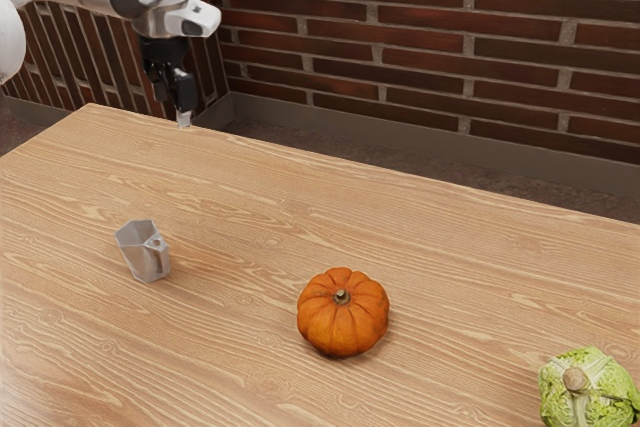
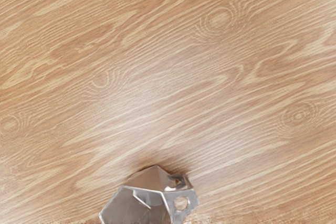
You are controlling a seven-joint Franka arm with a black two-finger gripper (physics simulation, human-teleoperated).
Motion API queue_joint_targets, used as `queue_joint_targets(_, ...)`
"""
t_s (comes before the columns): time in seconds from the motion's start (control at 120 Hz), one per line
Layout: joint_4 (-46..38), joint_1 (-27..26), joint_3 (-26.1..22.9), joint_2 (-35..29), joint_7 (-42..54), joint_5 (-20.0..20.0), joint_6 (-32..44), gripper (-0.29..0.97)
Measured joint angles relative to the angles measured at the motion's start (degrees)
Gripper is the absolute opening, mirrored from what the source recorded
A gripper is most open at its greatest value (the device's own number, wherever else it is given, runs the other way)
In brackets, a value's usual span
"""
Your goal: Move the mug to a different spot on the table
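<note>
A small grey faceted mug stands upright on the wooden table, toward the exterior view's left, its handle facing the pumpkin side. The wrist view looks down on the same mug, with its handle and the wood grain around it. My black gripper hangs high above the table's far left part, well above and behind the mug, touching nothing. Its fingers point down and look close together, with nothing between them.
An orange pumpkin sits near the table's middle front. A green cabbage lies at the front right corner. A brick wall stands behind the table. Bare wood lies between the mug and the far edge.
</note>
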Motion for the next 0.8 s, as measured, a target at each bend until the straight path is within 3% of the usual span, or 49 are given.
queue_joint_targets(0.167,-13.7,-2.3,0.1,-2.3,8.6,6.7,9.2,0.66)
queue_joint_targets(0.433,-30.8,-4.3,0.9,-6.6,20.4,12.8,23.7,0.66)
queue_joint_targets(0.583,-37.8,-4.3,2.1,-7.0,25.5,16.4,30.2,0.66)
queue_joint_targets(0.8,-41.0,-5.3,2.6,-4.7,31.2,20.3,37.5,0.66)
